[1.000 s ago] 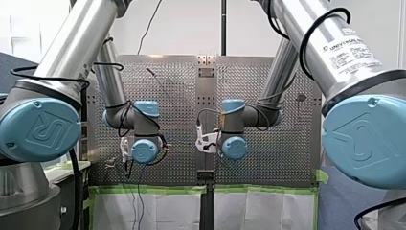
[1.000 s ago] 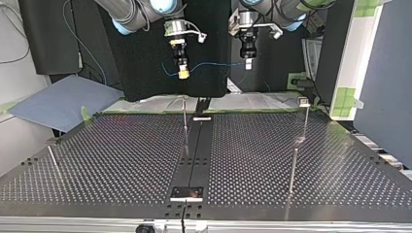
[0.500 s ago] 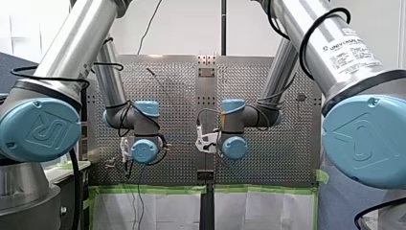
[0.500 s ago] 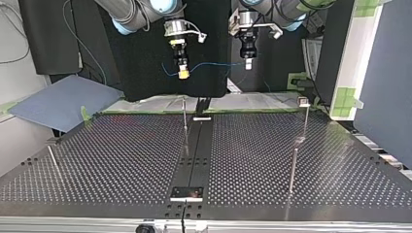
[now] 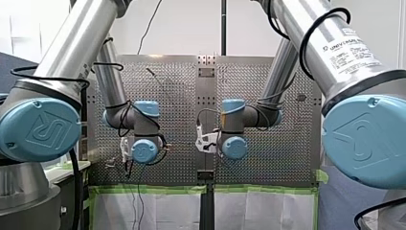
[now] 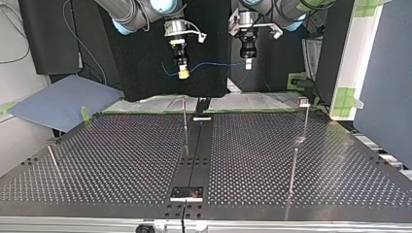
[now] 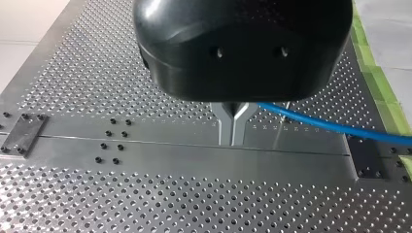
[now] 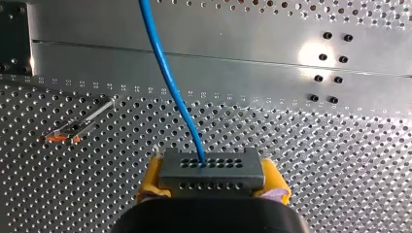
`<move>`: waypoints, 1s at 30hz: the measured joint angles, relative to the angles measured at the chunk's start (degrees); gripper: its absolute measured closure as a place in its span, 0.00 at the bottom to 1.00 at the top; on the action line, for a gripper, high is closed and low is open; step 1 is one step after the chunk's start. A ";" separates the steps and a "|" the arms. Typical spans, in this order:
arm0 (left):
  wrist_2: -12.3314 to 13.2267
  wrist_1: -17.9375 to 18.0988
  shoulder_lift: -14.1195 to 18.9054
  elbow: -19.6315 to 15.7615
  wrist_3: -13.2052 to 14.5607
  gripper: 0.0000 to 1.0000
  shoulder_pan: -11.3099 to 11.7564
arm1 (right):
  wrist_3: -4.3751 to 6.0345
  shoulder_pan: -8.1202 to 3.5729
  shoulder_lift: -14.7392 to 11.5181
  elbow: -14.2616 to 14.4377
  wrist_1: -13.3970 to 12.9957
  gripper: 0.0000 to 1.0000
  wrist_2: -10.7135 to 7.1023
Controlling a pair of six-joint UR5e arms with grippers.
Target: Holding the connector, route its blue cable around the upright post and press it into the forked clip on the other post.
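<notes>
Evidently nothing has moved in the last second. In the front view both arms hang over the perforated tabletop exactly as before, so routing has not begun.

In the top view, my right gripper and my left gripper hold the blue cable strung between them. It is well behind the upright post and the clip post. A blue mat lies beside the tabletop.

In the left wrist view the metal fingers are together, apparently pinching the cable.

In the right wrist view the yellow pads clamp the connector.
</notes>
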 joint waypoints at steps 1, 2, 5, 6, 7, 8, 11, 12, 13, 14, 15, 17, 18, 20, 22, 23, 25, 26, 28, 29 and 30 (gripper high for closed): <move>0.00 0.00 0.00 0.00 0.00 1.00 0.00 | 0.00 0.00 0.00 0.00 0.00 1.00 0.00; 0.00 0.00 0.00 0.00 0.00 1.00 0.00 | 0.00 0.00 0.00 0.00 0.00 1.00 0.00; 0.00 0.00 0.00 0.00 0.00 0.92 0.00 | 0.00 0.00 0.00 0.00 0.00 1.00 0.00; 0.00 0.00 0.00 0.00 0.00 0.81 0.00 | 0.00 0.00 0.00 0.00 0.00 1.00 0.00; 0.00 0.00 0.00 0.00 0.00 0.81 0.00 | 0.00 0.00 0.00 0.00 0.00 1.00 0.00; 0.00 0.00 0.00 0.00 0.00 0.81 0.00 | 0.00 0.00 0.00 0.00 0.00 1.00 0.00; 0.00 0.00 0.00 0.00 0.00 0.81 0.00 | 0.00 0.00 0.00 0.00 0.00 1.00 0.00; 0.00 0.00 0.00 0.00 0.00 0.81 0.00 | 0.00 0.00 0.00 0.00 0.00 1.00 0.00; 0.00 0.00 0.00 0.00 0.00 0.81 0.00 | 0.00 0.00 0.00 0.00 0.00 1.00 0.00; 0.00 0.00 0.00 0.00 0.00 0.85 0.00 | 0.00 0.00 0.00 0.00 0.00 1.00 0.00; 0.00 0.00 0.00 0.00 0.00 0.85 0.00 | 0.00 0.00 0.00 0.00 0.00 1.00 0.00; 0.00 0.00 0.00 0.00 0.00 0.85 0.00 | 0.00 0.00 0.00 0.00 0.00 1.00 0.00; 0.00 0.00 0.00 0.00 0.00 0.85 0.00 | 0.00 0.00 0.00 0.00 0.00 1.00 0.00; 0.01 0.00 0.00 0.00 0.00 0.85 0.01 | 0.00 0.00 0.00 0.00 0.00 1.00 0.00; 0.11 0.07 -0.09 0.00 0.06 0.85 0.03 | 0.00 0.00 0.00 0.00 0.00 1.00 0.00; 0.20 0.25 -0.26 0.00 0.13 0.85 0.02 | 0.00 0.00 0.00 0.00 -0.02 1.00 0.00; 0.38 0.97 -0.95 0.00 0.25 0.85 0.02 | 0.00 0.00 0.00 0.00 -0.05 1.00 0.00; 0.43 1.33 -1.33 0.00 0.28 0.85 0.02 | 0.00 0.00 0.00 0.00 -0.06 1.00 0.00; 0.49 2.29 -2.31 0.00 0.32 0.85 0.01 | 0.00 0.00 0.00 0.00 -0.08 1.00 0.00; 0.50 2.63 -2.70 0.00 0.33 0.85 0.01 | 0.00 0.00 0.00 0.00 -0.08 1.00 0.00; 0.51 2.93 -3.10 0.00 0.34 0.85 0.01 | 0.00 0.00 0.00 0.00 -0.08 1.00 0.00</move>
